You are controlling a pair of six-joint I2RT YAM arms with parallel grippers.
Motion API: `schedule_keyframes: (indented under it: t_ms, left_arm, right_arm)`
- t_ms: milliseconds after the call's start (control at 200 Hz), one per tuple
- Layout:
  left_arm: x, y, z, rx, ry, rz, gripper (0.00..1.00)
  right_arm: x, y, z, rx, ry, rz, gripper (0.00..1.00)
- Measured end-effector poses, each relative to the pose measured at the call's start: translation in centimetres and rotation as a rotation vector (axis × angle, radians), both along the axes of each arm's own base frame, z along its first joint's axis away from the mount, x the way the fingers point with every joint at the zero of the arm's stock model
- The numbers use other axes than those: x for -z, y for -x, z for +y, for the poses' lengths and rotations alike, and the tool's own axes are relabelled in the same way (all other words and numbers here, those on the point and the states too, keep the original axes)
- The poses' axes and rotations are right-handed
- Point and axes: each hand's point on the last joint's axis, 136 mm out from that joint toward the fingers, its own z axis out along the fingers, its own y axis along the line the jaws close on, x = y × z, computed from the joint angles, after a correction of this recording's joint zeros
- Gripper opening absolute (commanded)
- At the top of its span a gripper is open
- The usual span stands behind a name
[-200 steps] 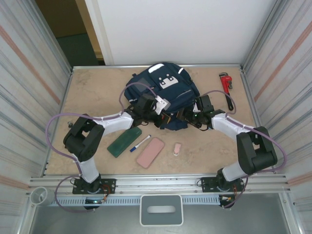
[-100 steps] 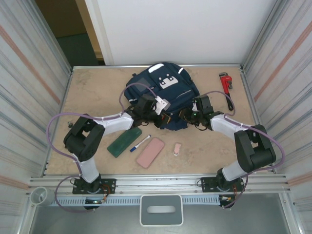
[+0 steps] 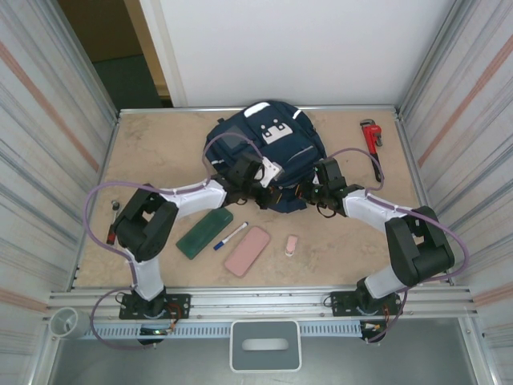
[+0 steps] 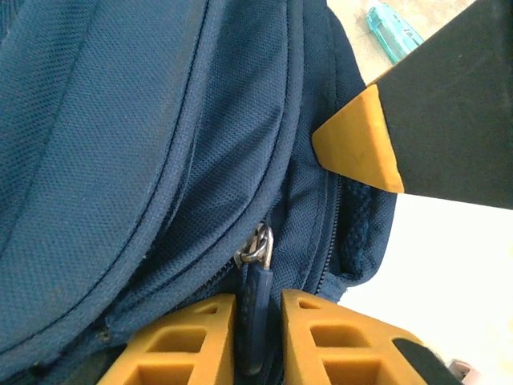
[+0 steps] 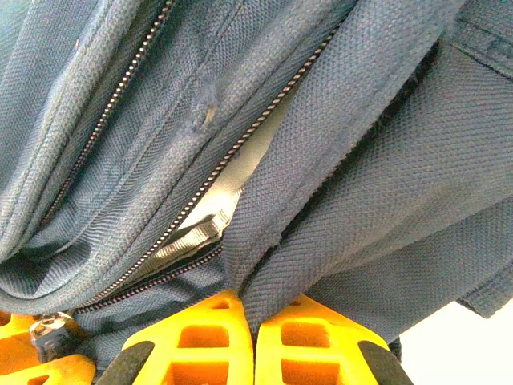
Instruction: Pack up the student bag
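Overall: we see both arms stretch from the lower corners of the top view and meet at the near edge of the student bag (image 3: 292, 152).
Where the student bag is: on the table (image 3: 152, 152), upper middle of the top view, with its white patch facing up.
Our left claw (image 4: 257, 333): narrow. The zipper pull (image 4: 258, 297) hangs down between its fingers (image 4: 192, 341) at the bottom of the left wrist view. We cannot tell whether they pinch it.
Our right claw (image 5: 255, 337): closed on a fold of the bag's fabric at the bottom of the right wrist view. The fold runs straight down between the two pads (image 5: 313, 341).
Zipper (image 5: 240, 144): partly open, running from upper right to lower left in the right wrist view, with pale lining in the gap.
Lower middle of the top view: we count a green case (image 3: 204, 233), a marker pen (image 3: 231, 236), a pink case (image 3: 247, 251) and a small pink block (image 3: 292, 245), all on the table and apart from the bag.
Upper right of the top view: a red wrench (image 3: 371, 144) lies beside the bag, not touching it.
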Motion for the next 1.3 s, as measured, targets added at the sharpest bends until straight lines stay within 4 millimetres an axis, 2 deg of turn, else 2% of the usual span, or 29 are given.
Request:
schedule_keyframes:
  t_ms: [301, 521, 802, 1052, 1297]
  left_arm:
    - [0.3, -0.2, 0.0, 0.015, -0.037, 0.005, 0.27]
    - [0.3, -0.5, 0.3, 0.002, -0.055, -0.007, 0.18]
    - [0.5, -0.8, 0.9, 0.001, -0.081, -0.022, 0.19]
    - [0.5, -1.4, 1.5, -0.008, -0.084, -0.026, 0.24]
    - [0.5, -1.5, 1.6, -0.011, -0.085, -0.027, 0.19]
  right_arm:
    - [0.1, 0.0, -0.1, 0.003, 0.007, 0.001, 0.00]
    - [0.1, 0.0, -0.1, 0.001, 0.008, 0.000, 0.00]
    - [0.1, 0.1, 0.1, -0.016, 0.015, -0.006, 0.00]
    - [-0.1, 0.1, 0.4, -0.024, 0.010, -0.013, 0.00]
    - [-0.1, 0.1, 0.3, -0.024, 0.011, -0.013, 0.00]
